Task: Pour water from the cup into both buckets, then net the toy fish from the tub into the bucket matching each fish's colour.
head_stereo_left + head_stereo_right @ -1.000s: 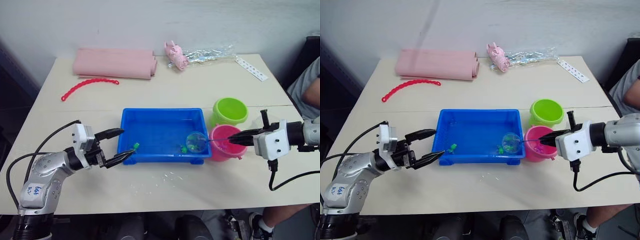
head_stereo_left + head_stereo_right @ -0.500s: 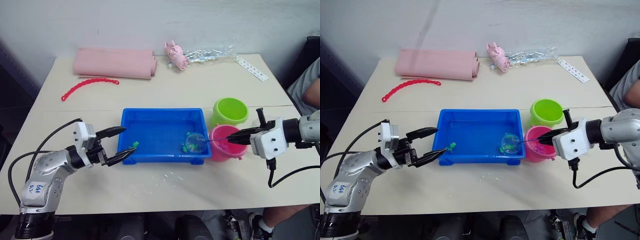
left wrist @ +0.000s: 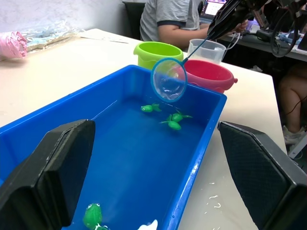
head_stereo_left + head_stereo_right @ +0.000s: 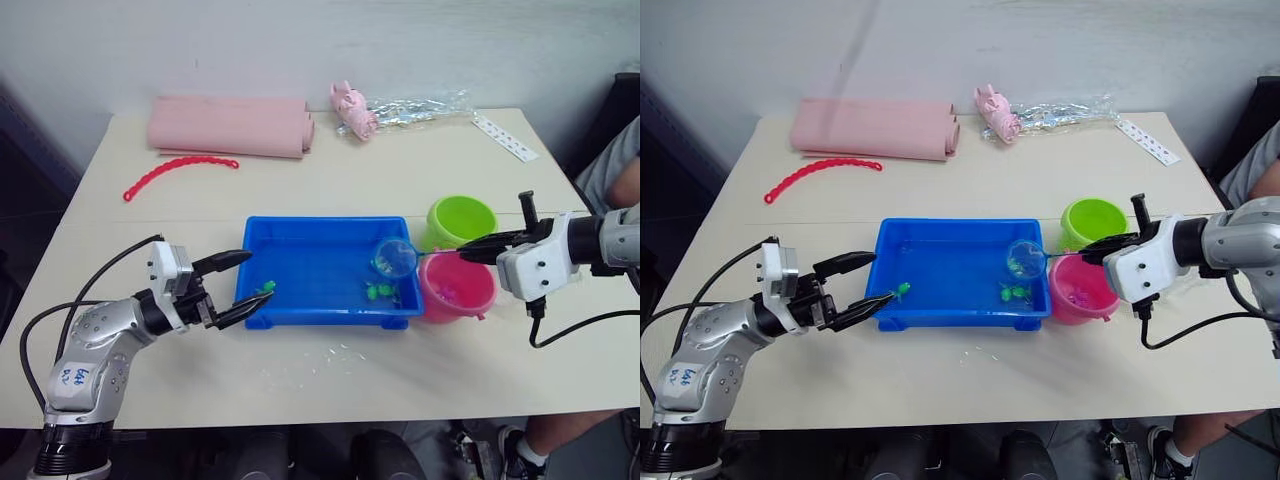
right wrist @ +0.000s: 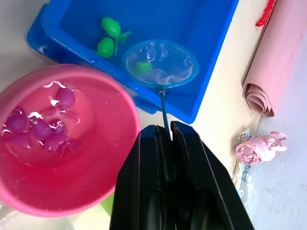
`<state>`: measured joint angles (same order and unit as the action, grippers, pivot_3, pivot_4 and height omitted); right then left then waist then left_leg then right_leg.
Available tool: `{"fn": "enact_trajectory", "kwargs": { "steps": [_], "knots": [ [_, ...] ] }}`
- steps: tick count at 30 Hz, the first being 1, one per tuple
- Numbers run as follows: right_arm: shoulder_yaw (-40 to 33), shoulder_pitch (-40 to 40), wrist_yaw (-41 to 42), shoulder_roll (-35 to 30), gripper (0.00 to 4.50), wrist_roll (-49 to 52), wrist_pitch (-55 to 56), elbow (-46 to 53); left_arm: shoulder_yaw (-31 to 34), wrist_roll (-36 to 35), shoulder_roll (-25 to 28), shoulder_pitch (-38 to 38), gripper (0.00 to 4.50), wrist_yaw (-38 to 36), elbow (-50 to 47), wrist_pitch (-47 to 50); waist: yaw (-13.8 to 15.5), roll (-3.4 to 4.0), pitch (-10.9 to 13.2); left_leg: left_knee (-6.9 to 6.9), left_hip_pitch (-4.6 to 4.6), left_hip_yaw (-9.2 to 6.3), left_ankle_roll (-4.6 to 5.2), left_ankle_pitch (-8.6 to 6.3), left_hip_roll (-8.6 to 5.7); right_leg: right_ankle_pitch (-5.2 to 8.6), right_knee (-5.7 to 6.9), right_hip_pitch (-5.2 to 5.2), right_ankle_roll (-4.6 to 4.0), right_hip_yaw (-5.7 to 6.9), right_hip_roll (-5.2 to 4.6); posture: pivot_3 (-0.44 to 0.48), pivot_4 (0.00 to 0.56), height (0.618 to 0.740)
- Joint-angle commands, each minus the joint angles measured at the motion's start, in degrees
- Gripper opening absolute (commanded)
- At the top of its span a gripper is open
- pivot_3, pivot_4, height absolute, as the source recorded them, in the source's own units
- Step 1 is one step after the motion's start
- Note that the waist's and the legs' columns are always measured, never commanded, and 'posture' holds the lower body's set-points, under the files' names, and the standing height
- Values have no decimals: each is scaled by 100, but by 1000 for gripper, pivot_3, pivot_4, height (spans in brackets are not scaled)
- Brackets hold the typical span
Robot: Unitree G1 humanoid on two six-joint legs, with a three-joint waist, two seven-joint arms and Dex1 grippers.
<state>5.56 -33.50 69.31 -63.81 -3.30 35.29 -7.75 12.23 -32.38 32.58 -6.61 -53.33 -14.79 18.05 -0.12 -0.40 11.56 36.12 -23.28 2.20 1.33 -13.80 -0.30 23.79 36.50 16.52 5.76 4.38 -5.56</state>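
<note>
Right end effector [image 5: 163,139], clamped on the blue-ringed mesh net's [image 4: 395,259] wire handle, holds it above the blue plastic tub's [image 4: 300,228] right end; lime green bucket [image 4: 461,220] just beyond.

Left arm bent low, left gripper [image 4: 238,289] pointing sideways with its two black fingers spread wide apart, holding nothing. Right arm reaching in from the other side, right gripper [image 4: 468,251] pinched tight on a thin handle.

Silver arms, black cables, seemingly handwritten markings
</note>
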Motion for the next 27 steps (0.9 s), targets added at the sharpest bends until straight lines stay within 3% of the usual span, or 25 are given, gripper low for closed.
{"fn": "enact_trajectory", "kwargs": {
  "steps": [1, 9, 21, 27],
  "knots": [
    [188, -271, -134, 99, 0, -460, -158, -44, -59, -34, -40, -169, 4477, -9, 27, -139, 1, 0, 0, 1, 0, 0, 0, 0, 0, 0, 1, 0, 0, 0, 0, 0, 150, 740],
    [392, -184, -103, 102, 0, -518, -661, 376, -97, 4, -110, -205, 4477, -20, 178, -316, 16, 0, 0, -4, -3, -1, 0, -1, -1, 0, -5, 1, 0, 2, -1, 0, 150, 740],
    [114, -207, -655, 117, 0, -264, -285, 99, -114, -6, -106, -160, 4477, -50, 237, -393, 2, 0, 0, -2, -2, 0, 0, -2, -1, 0, -3, 1, 0, 2, 0, 0, 150, 740],
    [164, -38, -278, 47, 0, 206, -370, 283, -109, -3, -95, -156, 4477, -76, 269, -417, -1, 0, 0, -2, -1, 0, 0, -2, -1, 0, -3, 1, 0, 2, 0, 0, 150, 740]
  ]
}}
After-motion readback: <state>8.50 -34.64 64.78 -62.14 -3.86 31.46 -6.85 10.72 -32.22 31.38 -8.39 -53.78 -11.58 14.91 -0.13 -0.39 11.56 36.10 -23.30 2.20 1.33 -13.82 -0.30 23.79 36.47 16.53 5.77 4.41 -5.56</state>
